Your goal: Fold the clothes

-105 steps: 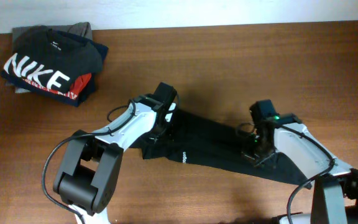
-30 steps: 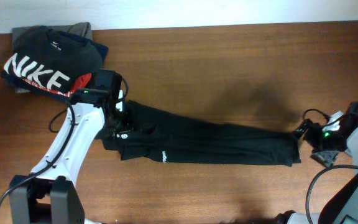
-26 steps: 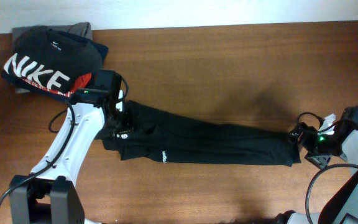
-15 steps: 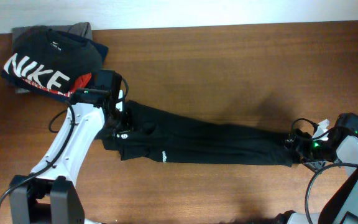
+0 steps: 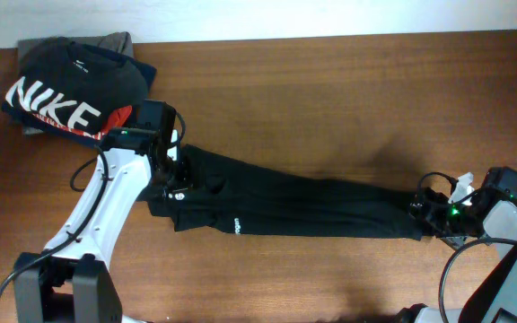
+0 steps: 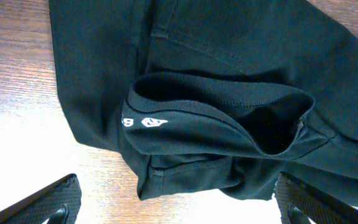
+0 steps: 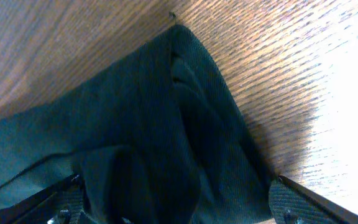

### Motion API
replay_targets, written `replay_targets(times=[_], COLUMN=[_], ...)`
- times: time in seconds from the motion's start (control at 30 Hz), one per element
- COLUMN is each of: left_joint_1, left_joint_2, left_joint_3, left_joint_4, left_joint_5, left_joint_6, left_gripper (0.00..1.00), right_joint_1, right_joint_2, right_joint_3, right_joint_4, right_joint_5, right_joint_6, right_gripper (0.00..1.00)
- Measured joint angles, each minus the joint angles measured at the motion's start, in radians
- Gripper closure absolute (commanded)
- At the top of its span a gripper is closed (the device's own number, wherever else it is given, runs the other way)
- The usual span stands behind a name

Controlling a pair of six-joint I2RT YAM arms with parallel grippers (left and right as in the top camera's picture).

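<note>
The clothes [image 5: 294, 206], a plain black garment, lie stretched in a long band across the table from left to right. A small white logo [image 5: 238, 225] shows on the front edge. My left gripper [image 5: 175, 172] hovers open over the left end. In the left wrist view a rolled hem with white print [image 6: 145, 122] lies just ahead of the wide-apart fingers [image 6: 48, 202], and nothing is pinched. My right gripper [image 5: 427, 209] is open at the right end. In the right wrist view the black cloth [image 7: 135, 137] fills the gap between its spread fingertips [image 7: 300, 205].
A stack of folded garments, topped by a black T-shirt with white NIKE lettering [image 5: 56, 99], sits at the back left corner. The table's back edge [image 5: 330, 36] runs along the top. Bare wood [image 5: 330, 99] lies behind the garment.
Both arms first pulled apart, stretching the garment into a long band. Over the last second my right gripper slid left onto the cloth's right end. The left arm stayed still.
</note>
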State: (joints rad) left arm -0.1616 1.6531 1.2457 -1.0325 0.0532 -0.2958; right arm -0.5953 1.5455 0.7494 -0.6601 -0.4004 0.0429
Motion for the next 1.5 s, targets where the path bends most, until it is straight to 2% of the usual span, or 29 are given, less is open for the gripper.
replay_targets(times=[0.47,0.93,1.07,1.17,1.2,1.23,1.27,1.3,1.5], left_joint_1=[0.0,0.0,0.0,0.0,0.0,0.0,0.0,0.0,0.0], left_joint_2=[0.0,0.0,0.0,0.0,0.0,0.0,0.0,0.0,0.0], left_joint_3=[0.0,0.0,0.0,0.0,0.0,0.0,0.0,0.0,0.0], left_joint_4=[0.0,0.0,0.0,0.0,0.0,0.0,0.0,0.0,0.0], left_joint_5=[0.0,0.0,0.0,0.0,0.0,0.001,0.001,0.002,0.003], left_joint_6=[0.0,0.0,0.0,0.0,0.0,0.0,0.0,0.0,0.0], left_gripper=[0.01,0.01,0.01,0.01,0.01,0.01,0.01,0.01,0.01], right_joint_1=[-0.034,0.031,0.036,0.037,0.038,0.039,0.041,0.043,0.048], right_joint_2=[0.012,0.059,0.081,0.1,0.108,0.111,0.114,0.121,0.135], right_joint_3=[0.053,0.059,0.071,0.079,0.079,0.079,0.078,0.074,0.068], right_joint_4=[0.007,-0.045,-0.048,-0.055,-0.061,-0.063,-0.066,-0.072,-0.097], right_joint_5=[0.01,-0.035,-0.038,-0.045,-0.05,-0.055,-0.057,-0.059,-0.069], right_joint_6=[0.005,-0.1,-0.109,-0.112,-0.1,-0.112,-0.11,-0.113,-0.094], right_gripper=[0.01,0.0,0.19,0.38,0.5,0.57,0.73,0.96,0.96])
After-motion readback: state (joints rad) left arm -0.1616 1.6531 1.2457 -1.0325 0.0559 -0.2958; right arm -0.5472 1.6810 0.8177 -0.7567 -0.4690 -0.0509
